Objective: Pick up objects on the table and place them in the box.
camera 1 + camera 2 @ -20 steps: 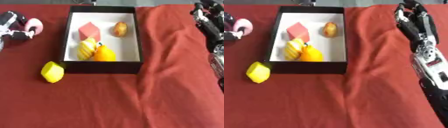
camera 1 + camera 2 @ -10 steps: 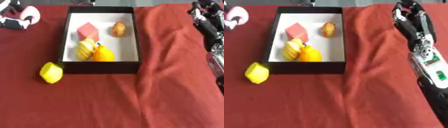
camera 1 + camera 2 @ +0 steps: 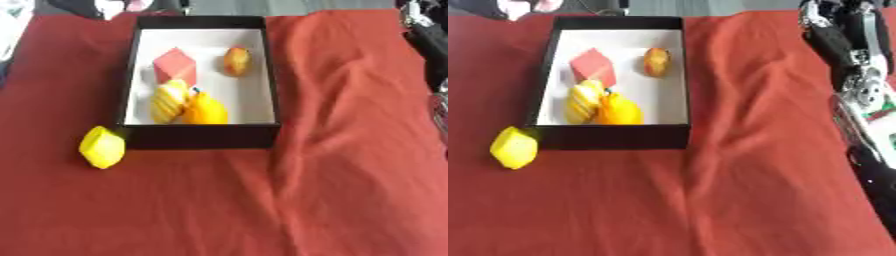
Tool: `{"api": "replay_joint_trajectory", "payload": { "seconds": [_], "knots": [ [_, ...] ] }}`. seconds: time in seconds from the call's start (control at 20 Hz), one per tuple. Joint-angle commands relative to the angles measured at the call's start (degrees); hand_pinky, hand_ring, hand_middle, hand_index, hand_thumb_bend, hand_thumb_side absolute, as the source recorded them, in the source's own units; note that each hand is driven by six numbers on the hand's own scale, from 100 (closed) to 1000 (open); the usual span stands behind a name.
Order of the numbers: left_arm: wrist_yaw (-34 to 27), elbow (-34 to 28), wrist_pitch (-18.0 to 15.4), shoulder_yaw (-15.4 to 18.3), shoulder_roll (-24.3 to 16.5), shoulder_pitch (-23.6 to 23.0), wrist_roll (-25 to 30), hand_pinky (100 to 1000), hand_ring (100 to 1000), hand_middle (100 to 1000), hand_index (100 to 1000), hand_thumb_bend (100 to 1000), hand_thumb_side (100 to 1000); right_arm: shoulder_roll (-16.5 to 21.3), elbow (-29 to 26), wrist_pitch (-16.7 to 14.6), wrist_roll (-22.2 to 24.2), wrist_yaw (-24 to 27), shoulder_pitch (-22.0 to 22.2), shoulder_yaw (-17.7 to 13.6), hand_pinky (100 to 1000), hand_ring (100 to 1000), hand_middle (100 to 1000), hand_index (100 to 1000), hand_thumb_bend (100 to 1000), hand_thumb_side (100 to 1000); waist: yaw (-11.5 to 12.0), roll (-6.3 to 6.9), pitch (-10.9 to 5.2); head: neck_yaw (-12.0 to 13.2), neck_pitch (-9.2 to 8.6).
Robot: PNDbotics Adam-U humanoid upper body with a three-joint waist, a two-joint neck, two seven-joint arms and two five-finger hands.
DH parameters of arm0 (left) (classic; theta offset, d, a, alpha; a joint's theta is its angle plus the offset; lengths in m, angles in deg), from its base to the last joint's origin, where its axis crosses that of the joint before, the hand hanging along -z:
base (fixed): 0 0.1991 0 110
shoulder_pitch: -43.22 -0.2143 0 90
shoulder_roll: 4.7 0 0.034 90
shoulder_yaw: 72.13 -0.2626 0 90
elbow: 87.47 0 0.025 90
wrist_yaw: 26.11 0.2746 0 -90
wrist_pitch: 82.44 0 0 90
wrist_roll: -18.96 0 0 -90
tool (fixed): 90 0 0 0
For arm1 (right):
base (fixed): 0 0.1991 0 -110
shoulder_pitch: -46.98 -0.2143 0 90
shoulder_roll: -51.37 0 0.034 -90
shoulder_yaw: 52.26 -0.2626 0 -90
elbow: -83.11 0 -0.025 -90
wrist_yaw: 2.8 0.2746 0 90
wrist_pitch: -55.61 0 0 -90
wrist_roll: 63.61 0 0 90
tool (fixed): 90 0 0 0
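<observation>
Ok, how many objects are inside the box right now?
4. A red cube at the far left, a small orange-yellow fruit at the far right, a yellow striped piece and an orange one together near the front wall of the box. Nothing looks hidden.

Even, fairly bright overhead light, no hard glare; white floor of box (image 3: 246, 97) reads clean w/ soft shadow along its inner walls. Whole frame soft/blurry, esp. top edge, where left hand (image 3: 521, 6) is smeared. Folds in red cloth (image 3: 350, 150) show only mild shading.
</observation>
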Motion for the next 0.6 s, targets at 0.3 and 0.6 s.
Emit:
{"api": "replay_joint_trajectory", "payload": {
  "seconds": [0.3, 0.6],
  "knots": [
    [4.04, 5.59, -3.0, -2.96, 3.91, 0.66, 3.02, 617, 638, 595, 522, 208, 117, 1.47, -0.68, -0.13, 0.08, 0.08, -1.16, -0.44, 939, 758, 774, 843, 100, 168, -0.24, 0.31, -1.58, 0.35, -0.12],
    [5.45, 8.61, -4.84, -2.79, 5.63, 0.3, 3.27, 657, 692, 681, 716, 340, 237, 1.06, -0.43, 0.04, 0.65, 0.06, -1.62, 0.16, 940, 758, 773, 843, 100, 165, -0.24, 0.19, -1.59, 0.31, -0.12]
  ]
}}
